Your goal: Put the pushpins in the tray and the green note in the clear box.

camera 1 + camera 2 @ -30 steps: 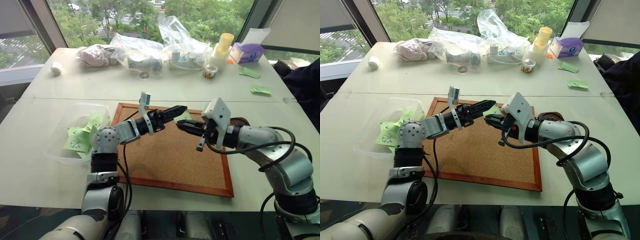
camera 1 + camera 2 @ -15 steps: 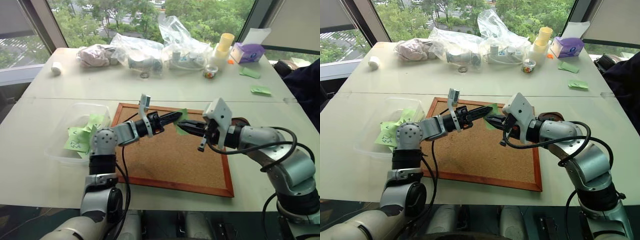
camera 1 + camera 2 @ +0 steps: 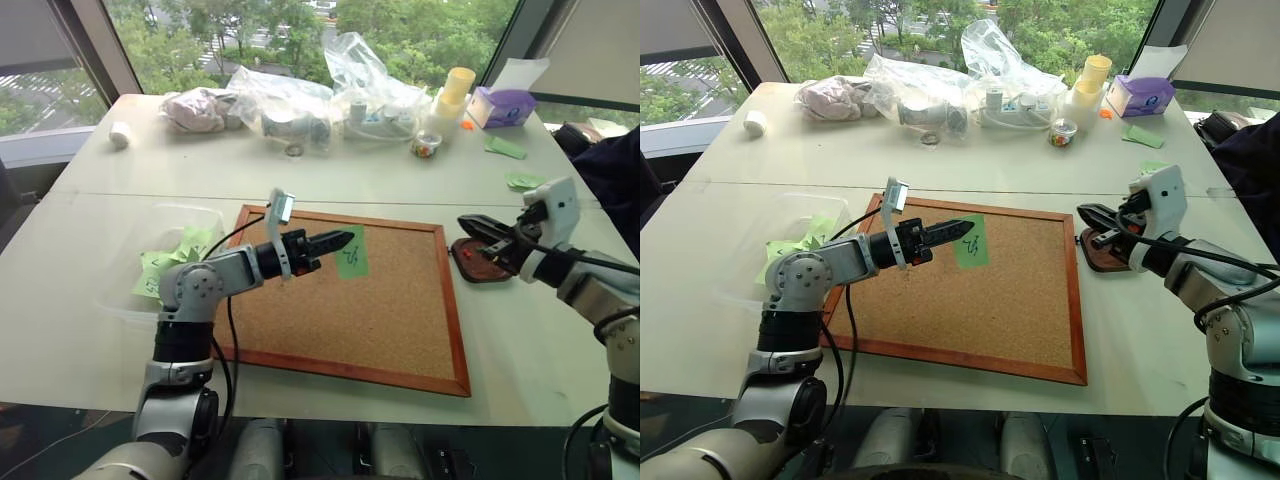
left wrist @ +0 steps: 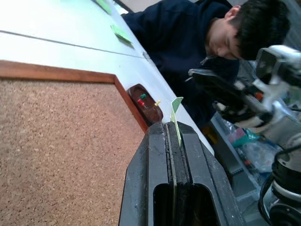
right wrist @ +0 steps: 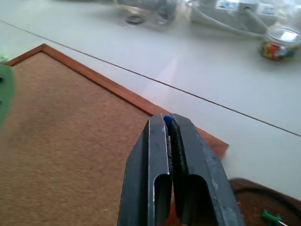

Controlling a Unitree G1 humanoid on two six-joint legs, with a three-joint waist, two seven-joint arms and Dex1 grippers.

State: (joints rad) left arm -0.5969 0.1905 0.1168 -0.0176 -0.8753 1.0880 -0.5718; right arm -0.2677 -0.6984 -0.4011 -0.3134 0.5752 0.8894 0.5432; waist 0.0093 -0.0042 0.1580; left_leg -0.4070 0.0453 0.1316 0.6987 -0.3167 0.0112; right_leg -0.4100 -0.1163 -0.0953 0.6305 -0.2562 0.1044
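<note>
We start with the corkboard (image 3: 345,295), flat on the surface; left of it the clear box (image 3: 165,262) already holds green slips. Our left pincer (image 3: 345,240) is clamped on one edge of the green note (image 3: 352,252), held just over the board — paper-light and floppy, so we judge a pinch well in from the edge safest. The tray (image 3: 480,263) sits by the board's right edge with pushpins (image 4: 142,100) inside. Our right pincer (image 3: 468,223), above it, is closed on a blue-headed pin (image 5: 167,119) — tiny, hard, sharp, slippery; best held by the head.
</note>
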